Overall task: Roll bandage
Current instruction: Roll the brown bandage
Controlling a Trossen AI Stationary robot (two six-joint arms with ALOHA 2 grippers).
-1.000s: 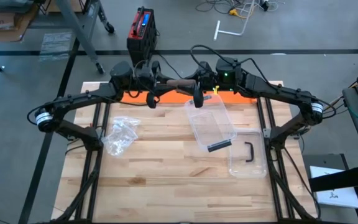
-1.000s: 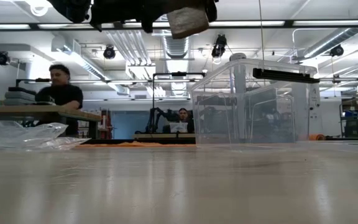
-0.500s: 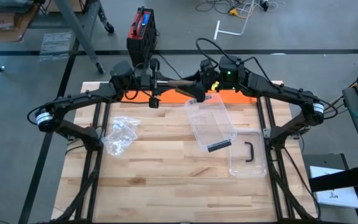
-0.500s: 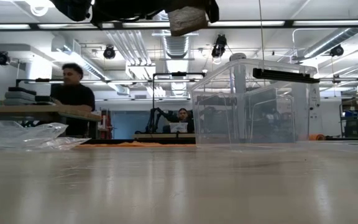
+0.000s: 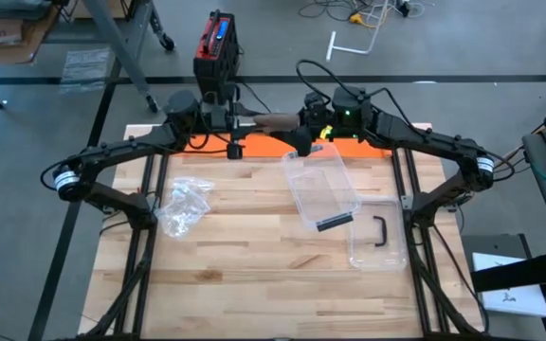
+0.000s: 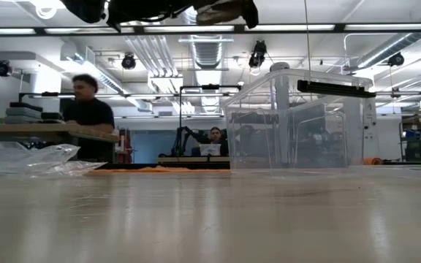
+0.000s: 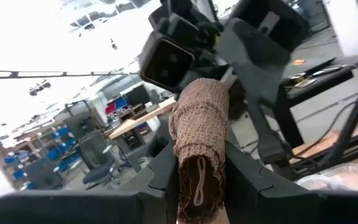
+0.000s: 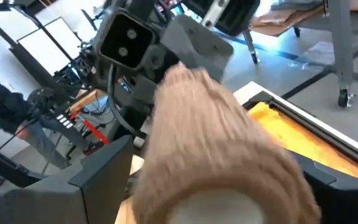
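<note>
A brown bandage roll point(image 5: 275, 121) hangs level in the air over the table's far middle, between my two grippers. My left gripper point(image 5: 251, 121) comes from the left and is shut on the roll point(image 7: 197, 124). My right gripper point(image 5: 298, 129) faces it from the right and is open. Its fingers point(image 8: 98, 171) stand on either side of the roll's other end point(image 8: 216, 137); whether they touch it, I cannot tell. In the low view the roll point(image 6: 221, 10) shows only at the top edge, under the dark arms. My left gripper pinches the roll's left end point(image 7: 196, 177) between its two fingers point(image 7: 163, 174), one on each side. The fingers come level from the table's left and lie along the roll. The roll sticks out forward from them, lifted clear of the table.
A clear plastic box point(image 5: 320, 185) stands right of the middle, its lid point(image 5: 379, 235) with a black handle beside it. A crumpled plastic bag point(image 5: 184, 205) lies at the left. An orange mat point(image 5: 278, 145) lies under the grippers. People sit beyond the table point(image 6: 86, 109).
Both wrists have rolled in place. The bandage has turned with my left gripper: in the low view its end, which hung down a second ago, now lies flatter and higher at the picture's top.
</note>
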